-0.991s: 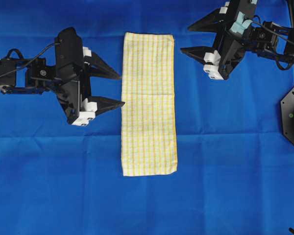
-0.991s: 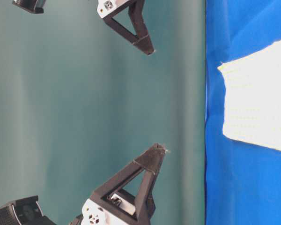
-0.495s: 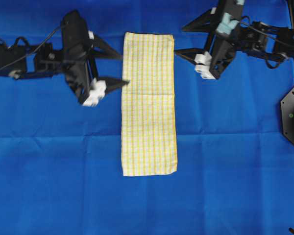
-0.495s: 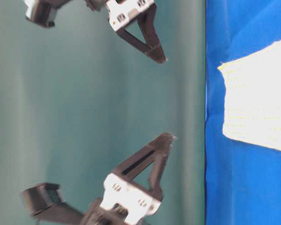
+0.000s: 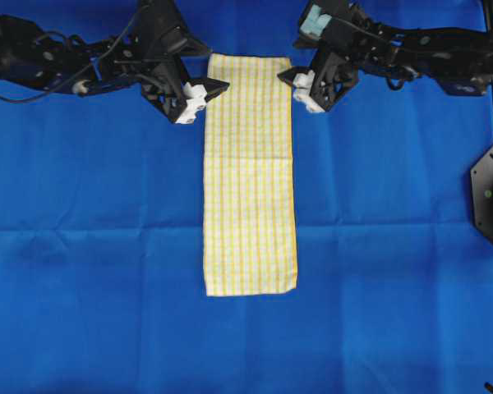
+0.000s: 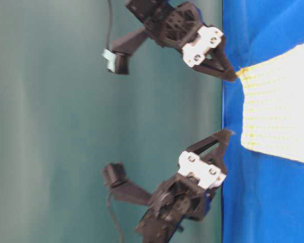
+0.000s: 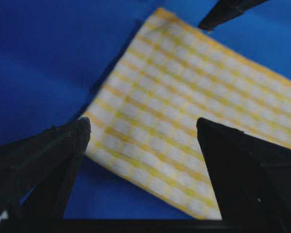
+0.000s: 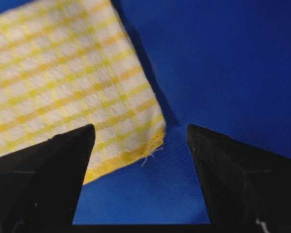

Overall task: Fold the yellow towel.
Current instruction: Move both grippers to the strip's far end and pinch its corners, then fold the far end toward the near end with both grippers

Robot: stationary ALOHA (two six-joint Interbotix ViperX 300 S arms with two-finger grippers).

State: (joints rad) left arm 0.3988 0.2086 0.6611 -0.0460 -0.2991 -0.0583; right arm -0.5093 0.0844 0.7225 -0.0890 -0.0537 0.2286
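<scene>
The yellow towel point(image 5: 249, 174) is lying flat lengthwise on the blue cloth point(image 5: 378, 246). The left gripper point(image 5: 207, 72) and right gripper point(image 5: 289, 61) are hovering at its far corners, jaws spread apart, holding nothing.

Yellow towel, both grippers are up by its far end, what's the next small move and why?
Probably lower both arms so the jaws straddle the two far corners, then close. The yellow towel lies flat on the blue cloth. The left gripper and right gripper are open at those corners, and each wrist view shows a corner between open fingers, not yet pinched.
</scene>
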